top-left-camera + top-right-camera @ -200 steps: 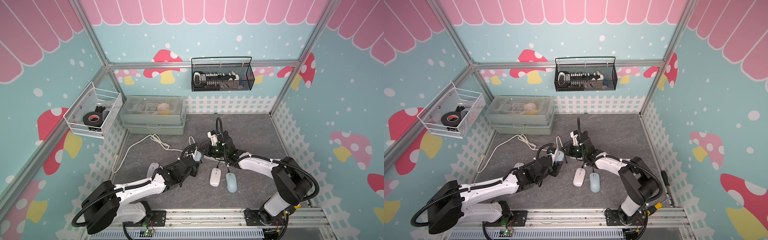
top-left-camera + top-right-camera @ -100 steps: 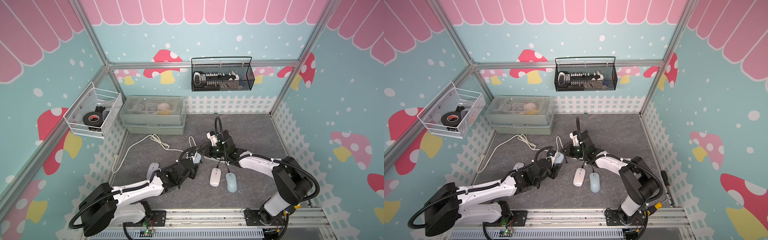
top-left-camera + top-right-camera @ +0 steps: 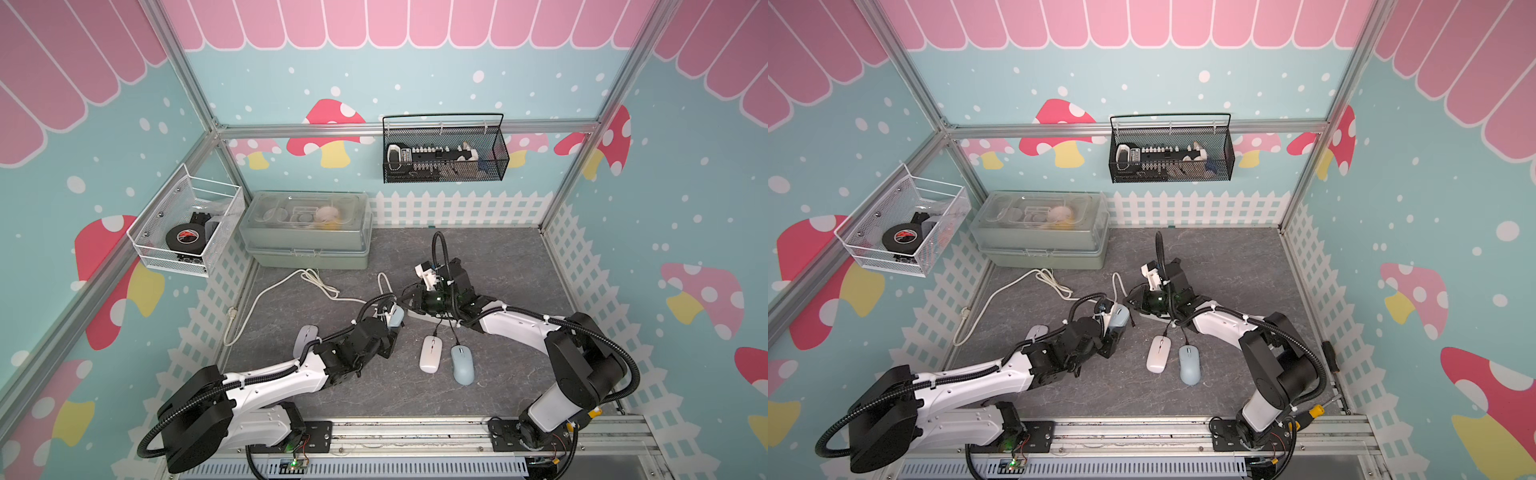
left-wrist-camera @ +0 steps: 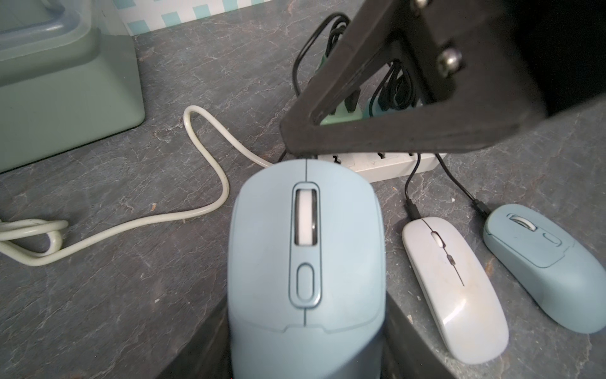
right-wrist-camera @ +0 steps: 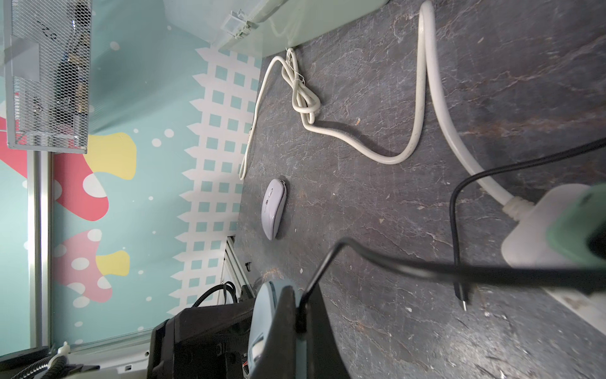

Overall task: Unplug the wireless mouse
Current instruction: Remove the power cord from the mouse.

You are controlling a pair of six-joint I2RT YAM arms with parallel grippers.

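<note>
Step in hand: pulling the black cable (image 5: 393, 265) out of the blue mouse (image 4: 306, 262); the mouse sits in the left claw (image 3: 390, 328), near mid-table, just beside the strip (image 4: 387, 164); it seems raised off the table (image 3: 498, 266), though the views do not settle that; left claw stands about half open, jaws pressed on the mouse's two flanks; right claw (image 5: 301, 318) is fully closed, pinching the cable right at the mouse's nose; whether the plug is out of its socket cannot be told, since the fingers (image 5: 288, 328) hide the joint; the cable runs from the pinch back toward the strip

Around it: a white mouse (image 4: 455, 288) and a second blue mouse (image 4: 544, 265) lie side by side, each with a black lead (image 4: 410, 193) in its nose; a pale mouse (image 5: 273, 210) lies apart by the fence (image 5: 216, 131), no lead seen on it; a loose plug (image 5: 462, 298) hangs free near the strip

Judgement, next move: right claw should draw straight back along the mouse's long axis, away from the left claw, while the left holds firm; a sideways tug could bend the plug or twist the mouse in the grip; once the plug shows clear, the cable can be let go and the mouse set down
</note>
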